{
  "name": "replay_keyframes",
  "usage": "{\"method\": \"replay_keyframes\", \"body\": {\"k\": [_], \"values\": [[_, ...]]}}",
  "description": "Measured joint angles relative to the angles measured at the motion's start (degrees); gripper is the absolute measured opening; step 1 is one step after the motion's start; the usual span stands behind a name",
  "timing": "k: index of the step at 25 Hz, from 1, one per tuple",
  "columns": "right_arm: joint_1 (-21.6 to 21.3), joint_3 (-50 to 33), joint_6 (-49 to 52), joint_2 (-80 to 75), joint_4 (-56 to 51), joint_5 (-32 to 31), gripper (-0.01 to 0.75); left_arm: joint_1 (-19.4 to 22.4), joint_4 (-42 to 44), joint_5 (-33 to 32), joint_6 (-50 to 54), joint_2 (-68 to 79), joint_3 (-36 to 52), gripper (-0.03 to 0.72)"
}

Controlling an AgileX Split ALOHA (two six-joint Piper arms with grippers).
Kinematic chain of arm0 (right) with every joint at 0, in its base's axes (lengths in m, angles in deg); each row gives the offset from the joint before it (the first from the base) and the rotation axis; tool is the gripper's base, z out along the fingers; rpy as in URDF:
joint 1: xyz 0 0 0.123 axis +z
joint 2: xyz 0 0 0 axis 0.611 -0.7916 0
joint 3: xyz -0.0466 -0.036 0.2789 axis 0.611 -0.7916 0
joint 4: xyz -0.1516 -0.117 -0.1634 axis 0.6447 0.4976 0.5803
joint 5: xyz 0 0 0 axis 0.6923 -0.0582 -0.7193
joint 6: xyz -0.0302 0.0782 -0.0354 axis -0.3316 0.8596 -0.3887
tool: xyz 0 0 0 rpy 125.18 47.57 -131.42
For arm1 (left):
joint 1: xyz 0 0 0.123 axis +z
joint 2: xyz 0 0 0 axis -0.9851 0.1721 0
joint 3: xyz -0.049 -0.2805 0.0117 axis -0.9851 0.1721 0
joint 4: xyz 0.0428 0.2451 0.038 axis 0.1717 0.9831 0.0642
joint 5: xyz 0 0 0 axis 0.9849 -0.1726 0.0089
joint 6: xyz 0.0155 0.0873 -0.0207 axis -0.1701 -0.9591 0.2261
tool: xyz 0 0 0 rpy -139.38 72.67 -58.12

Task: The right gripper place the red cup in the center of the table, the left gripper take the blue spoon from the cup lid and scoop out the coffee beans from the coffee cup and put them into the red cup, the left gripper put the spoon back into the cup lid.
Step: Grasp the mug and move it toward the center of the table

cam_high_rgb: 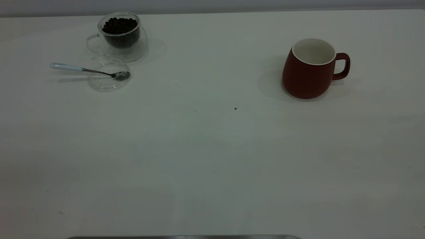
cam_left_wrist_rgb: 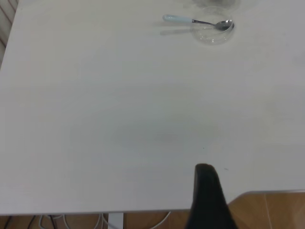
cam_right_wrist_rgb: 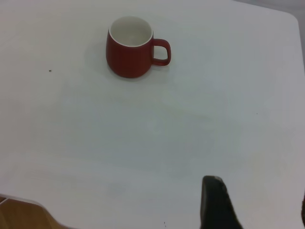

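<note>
The broad plain white bench [cam_high_rgb: 212, 159] carries everything, and neither arm shows in the exterior view. At the far left stands the clear double-walled glass coffee cup [cam_high_rgb: 123, 49], upright, its loop handle pointing left, holding a heap of dark coffee beans [cam_high_rgb: 119, 26]. Just in front of it, on the near side, lies the small round clear glass cup lid [cam_high_rgb: 105, 83]. The teaspoon with shiny metal bowl and pale blue handle [cam_high_rgb: 87, 70] rests with its bowl inside the lid and its handle reaching out to the left over the rim. Well apart, at the far right, the rounded dark-red ceramic mug with white inside [cam_high_rgb: 307, 74] stands upright, handle to the right. One dark speck [cam_high_rgb: 235, 108] lies on the bench between the two groups.

Each wrist view shows only one dark finger, of the left gripper [cam_left_wrist_rgb: 208, 195] and the right gripper [cam_right_wrist_rgb: 217, 202], near the bench's near edge; the left gripper is open and the right one partly open.
</note>
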Motion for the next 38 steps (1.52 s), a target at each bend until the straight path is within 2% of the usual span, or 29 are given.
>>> {"method": "replay_keyframes", "body": {"k": [26,33,38], "values": [[0.0,0.69,0.24,-0.45,-1.43,0.02,0.462,0.0,0.0,0.0,0.0,0.0,0.0,0.558],[0.0,5.85,-3.07,-16.43,1.77,0.98,0.524,0.0,0.0,0.0,0.0,0.0,0.0,0.558],[0.0,9.8,-4.36,-33.18,3.81,5.65,0.534,0.0,0.0,0.0,0.0,0.0,0.0,0.558]]}}
